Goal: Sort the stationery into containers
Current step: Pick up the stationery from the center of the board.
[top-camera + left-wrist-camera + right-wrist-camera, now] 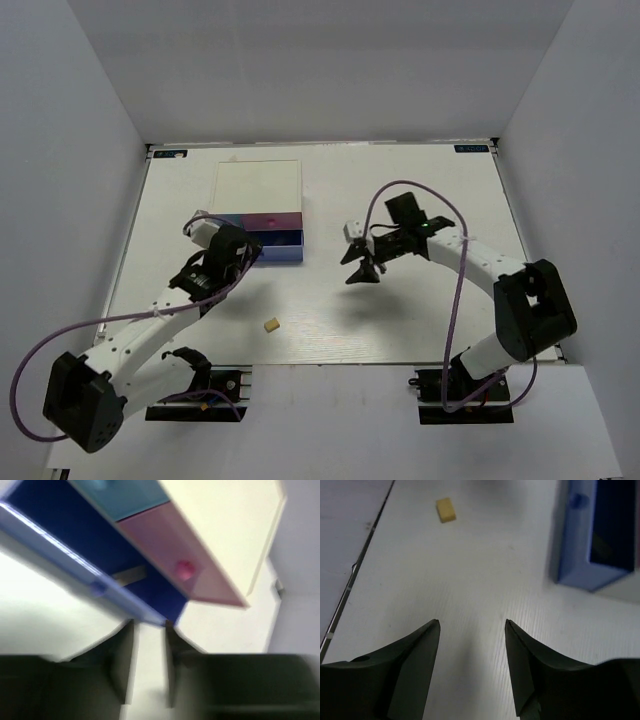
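Note:
The white-topped drawer box (258,183) stands at the back left, its dark blue drawer (277,247) pulled out toward me. In the left wrist view the open blue drawer (75,535) holds a tan piece (129,573), beside the shut pink front (170,545) with its pink knob. My left gripper (243,258) (149,626) is at the drawer's front edge, its jaws slightly apart and empty. A tan eraser (269,324) (445,509) lies on the table. My right gripper (362,272) (472,625) is open and empty above the table, right of the drawer (592,535). No highlighters show.
The white table (400,320) is walled on three sides by white panels. A light blue drawer front (130,497) sits beside the pink one. The table's near edge carries both arm bases.

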`<state>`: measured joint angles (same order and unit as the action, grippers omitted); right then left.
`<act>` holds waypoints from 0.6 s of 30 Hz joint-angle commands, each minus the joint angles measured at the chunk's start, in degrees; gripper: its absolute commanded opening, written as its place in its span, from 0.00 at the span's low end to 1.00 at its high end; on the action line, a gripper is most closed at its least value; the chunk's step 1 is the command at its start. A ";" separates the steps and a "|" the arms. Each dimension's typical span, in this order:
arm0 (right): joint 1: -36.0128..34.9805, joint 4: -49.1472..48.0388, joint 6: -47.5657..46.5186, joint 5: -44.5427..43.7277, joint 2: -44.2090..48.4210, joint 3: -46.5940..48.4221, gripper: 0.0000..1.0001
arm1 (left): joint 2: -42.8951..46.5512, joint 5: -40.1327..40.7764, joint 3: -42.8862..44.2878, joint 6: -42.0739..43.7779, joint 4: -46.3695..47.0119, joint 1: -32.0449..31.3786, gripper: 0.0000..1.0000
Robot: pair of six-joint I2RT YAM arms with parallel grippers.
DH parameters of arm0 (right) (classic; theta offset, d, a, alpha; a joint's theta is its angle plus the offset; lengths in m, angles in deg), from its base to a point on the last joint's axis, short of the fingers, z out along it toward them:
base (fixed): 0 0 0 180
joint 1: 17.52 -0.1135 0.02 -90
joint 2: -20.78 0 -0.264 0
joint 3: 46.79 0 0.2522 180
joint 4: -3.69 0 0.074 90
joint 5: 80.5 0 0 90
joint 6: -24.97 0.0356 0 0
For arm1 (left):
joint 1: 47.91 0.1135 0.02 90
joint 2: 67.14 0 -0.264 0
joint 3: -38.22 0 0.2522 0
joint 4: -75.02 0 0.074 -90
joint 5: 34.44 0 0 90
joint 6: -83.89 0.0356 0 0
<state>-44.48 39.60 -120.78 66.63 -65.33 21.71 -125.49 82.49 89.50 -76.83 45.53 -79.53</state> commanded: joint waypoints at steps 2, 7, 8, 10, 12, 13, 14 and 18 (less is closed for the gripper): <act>-9.67 4.66 -12.90 -3.05 -4.85 5.80 0.64 | 9.53 -1.63 -1.46 6.47 -17.90 0.24 0.57; -18.21 3.78 -9.39 -9.13 -14.08 11.61 0.72 | 20.71 0.30 -6.05 1.82 -26.10 0.24 0.88; -20.56 3.25 -8.86 -10.53 -15.74 13.44 0.70 | 22.03 1.44 -6.05 -0.02 -28.98 0.24 0.90; -22.07 1.41 -7.19 -11.68 -18.55 14.16 0.69 | 24.50 2.76 -6.05 -1.26 -31.81 0.24 0.90; -24.36 -0.09 -4.55 -13.35 -19.97 16.18 0.67 | 24.51 3.82 -5.44 -2.05 -35.68 0.24 0.91; -25.41 -0.53 -3.68 -14.22 -21.54 17.41 0.66 | 24.51 4.52 -5.44 -2.06 -36.65 0.24 0.91; -25.94 -1.49 -1.14 -14.58 -22.87 18.55 0.66 | 24.51 5.05 -4.57 -2.06 -37.61 0.24 0.91; -28.14 -2.55 3.18 -15.63 -27.26 23.20 0.66 | 24.51 5.67 -2.46 -2.06 -40.96 0.24 0.92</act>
<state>-71.41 39.43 -122.33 52.68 -90.57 40.35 -101.16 85.34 83.99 -77.68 9.71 -79.53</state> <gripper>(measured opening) 0.657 0.919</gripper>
